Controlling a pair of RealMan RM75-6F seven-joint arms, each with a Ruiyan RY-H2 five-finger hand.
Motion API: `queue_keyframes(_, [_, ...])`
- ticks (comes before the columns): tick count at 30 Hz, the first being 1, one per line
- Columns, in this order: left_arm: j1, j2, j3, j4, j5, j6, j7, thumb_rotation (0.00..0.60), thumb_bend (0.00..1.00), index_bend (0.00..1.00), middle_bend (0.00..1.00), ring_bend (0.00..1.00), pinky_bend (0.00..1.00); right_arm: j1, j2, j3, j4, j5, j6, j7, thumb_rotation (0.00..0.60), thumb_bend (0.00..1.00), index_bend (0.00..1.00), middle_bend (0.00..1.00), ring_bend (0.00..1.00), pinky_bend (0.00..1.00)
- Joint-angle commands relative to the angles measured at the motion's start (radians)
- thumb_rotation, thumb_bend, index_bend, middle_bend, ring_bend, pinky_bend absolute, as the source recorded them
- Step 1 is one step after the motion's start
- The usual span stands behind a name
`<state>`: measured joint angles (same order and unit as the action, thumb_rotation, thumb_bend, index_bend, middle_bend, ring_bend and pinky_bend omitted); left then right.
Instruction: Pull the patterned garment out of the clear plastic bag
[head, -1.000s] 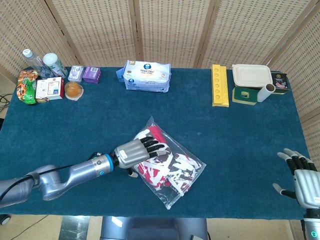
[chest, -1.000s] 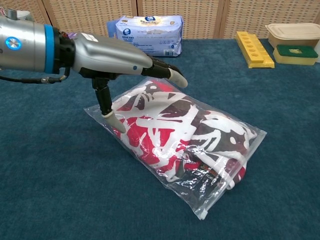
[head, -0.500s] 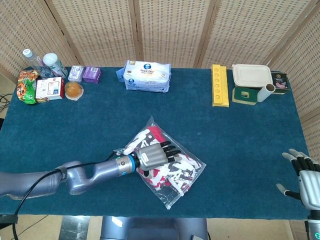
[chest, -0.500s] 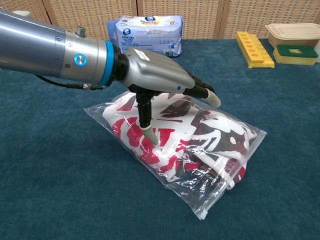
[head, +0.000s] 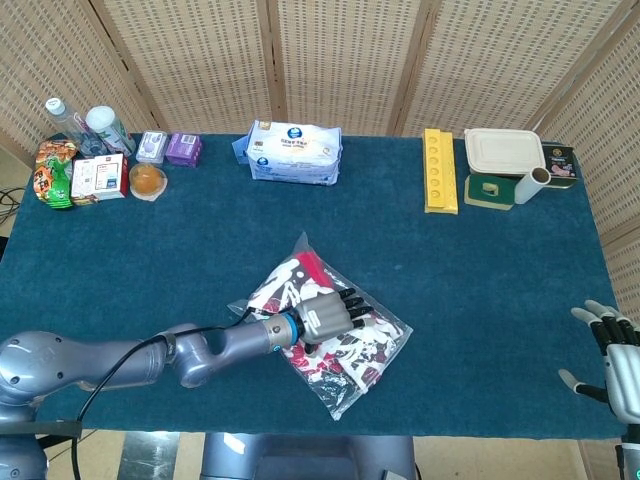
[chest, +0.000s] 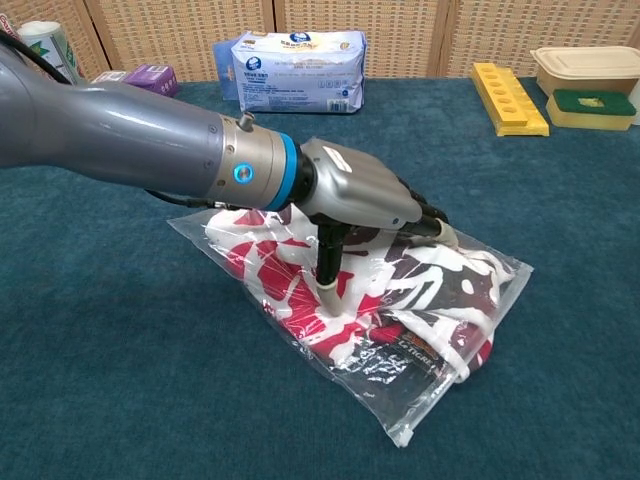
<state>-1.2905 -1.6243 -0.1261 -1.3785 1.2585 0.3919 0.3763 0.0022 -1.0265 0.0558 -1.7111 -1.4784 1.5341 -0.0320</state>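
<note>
The clear plastic bag (head: 352, 375) lies flat on the blue table, near the front centre, with the red, white and black patterned garment (head: 283, 286) folded inside it. My left hand (head: 326, 318) lies on top of the bag's middle, fingers spread and pointing right. In the chest view this left hand (chest: 366, 196) presses its thumb down into the bag (chest: 408, 418) over the garment (chest: 445, 277), and it grips nothing. The bag's sealed-looking edge faces the table's front right. My right hand (head: 614, 356) hovers at the table's right front corner, fingers apart and holding nothing.
A blue tissue pack (head: 294, 152) sits at the back centre. A yellow tray (head: 439, 170) and a lidded container (head: 503, 150) stand at the back right. Bottles, snack packs and small boxes (head: 85, 165) crowd the back left corner.
My left hand has slid rightwards along the bag and come down onto its middle, flattening the plastic. My right hand has drifted slightly towards the lower right.
</note>
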Motion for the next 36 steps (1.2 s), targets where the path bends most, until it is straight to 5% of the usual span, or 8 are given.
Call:
queue_keyframes(1, [-0.008,-0.034,0.024,0.029,-0.024,0.024,0.029,0.546,0.04,0.27,0.08,0.05,0.15,-0.001,0.0,0.0,0.0,0.0,0.0,0.0,0.6,0.16,0.23,0.17,0.16,0.18])
queue_keyframes(9, [0.032,-0.088,0.04,0.066,0.022,0.167,0.032,0.561,0.27,0.65,0.46,0.44,0.45,-0.003,0.003,0.002,-0.006,-0.001,0.003,-0.004,0.6,0.16,0.23,0.17,0.16,0.18])
queue_keyframes(15, [0.09,-0.127,0.058,0.152,0.165,0.313,-0.135,0.6,0.37,0.84,0.66,0.66,0.62,0.0,0.007,0.003,-0.024,-0.009,0.005,-0.023,0.6,0.16,0.23,0.17,0.16,0.18])
queue_keyframes(23, [0.15,-0.207,0.1,0.365,0.346,0.547,-0.521,0.6,0.43,0.91,0.77,0.76,0.72,0.001,0.013,0.003,-0.057,-0.015,0.008,-0.058,0.6,0.16,0.23,0.17,0.16,0.18])
queue_keyframes(30, [0.209,-0.305,0.054,0.599,0.4,0.844,-0.892,0.6,0.44,0.92,0.78,0.77,0.72,0.011,0.016,0.013,-0.082,-0.054,0.027,-0.084,0.6,0.16,0.26,0.21,0.2,0.21])
queue_keyframes(36, [0.24,-0.332,0.024,0.695,0.416,1.014,-1.024,0.6,0.42,0.92,0.78,0.77,0.72,0.043,0.013,0.039,-0.071,-0.108,0.043,-0.068,0.6,0.16,0.3,0.28,0.31,0.33])
